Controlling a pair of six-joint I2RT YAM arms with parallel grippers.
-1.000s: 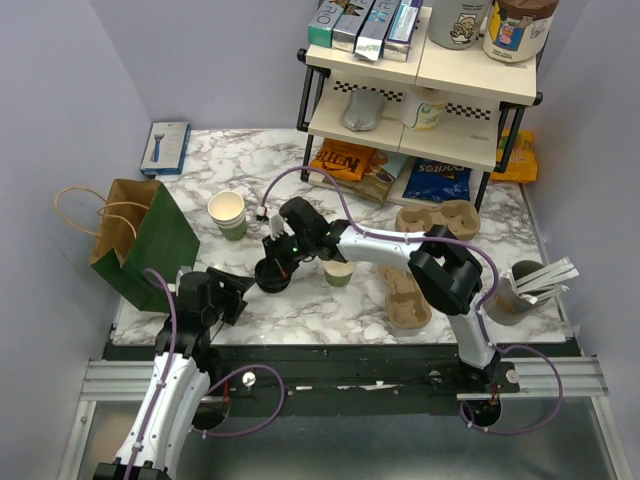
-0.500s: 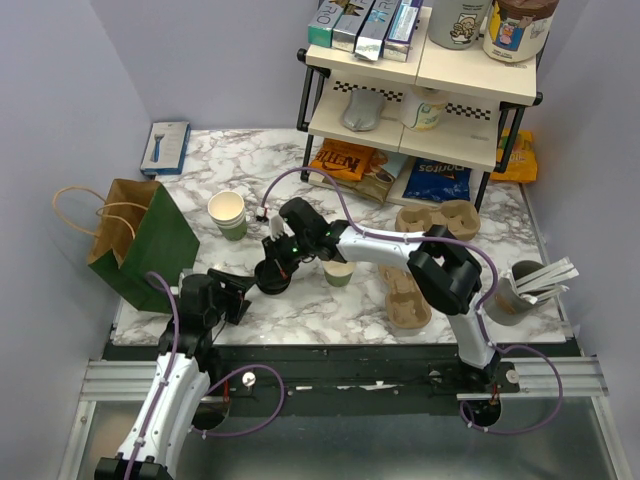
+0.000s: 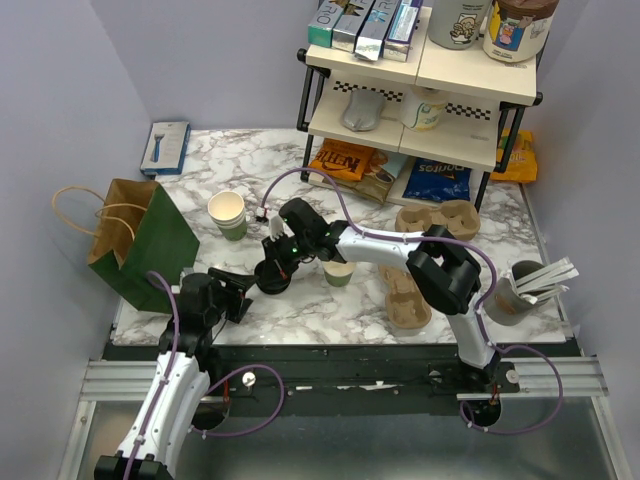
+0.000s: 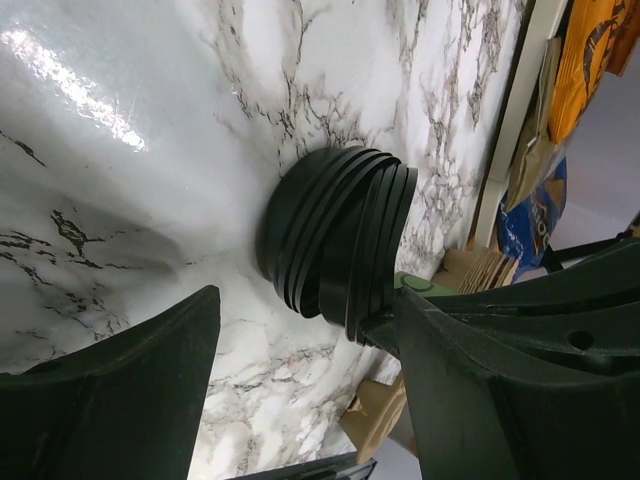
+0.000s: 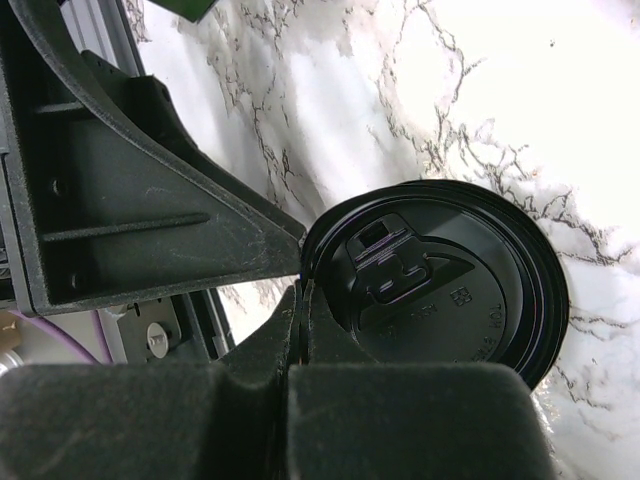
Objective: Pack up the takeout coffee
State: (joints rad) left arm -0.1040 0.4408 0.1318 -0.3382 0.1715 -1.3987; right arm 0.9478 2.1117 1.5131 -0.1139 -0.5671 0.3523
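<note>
A stack of black plastic lids [image 3: 272, 277] [image 4: 335, 240] rests on the marble table [image 3: 300, 310]. My right gripper [image 3: 280, 262] [image 5: 303, 300] is shut on the rim of the top lid [image 5: 440, 285]. My left gripper [image 3: 245, 290] [image 4: 305, 310] is open just left of the stack, one finger on either side, and holds nothing. One dark-green paper cup [image 3: 338, 272] stands open beside the right wrist. A stack of such cups [image 3: 228, 213], cream inside, stands farther back on the left.
A green paper bag [image 3: 140, 240] stands at the left edge. Brown pulp cup carriers [image 3: 435, 215] [image 3: 405, 297] lie on the right, with a grey cup of white sticks [image 3: 515, 295] beyond them. A snack shelf [image 3: 420, 90] fills the back.
</note>
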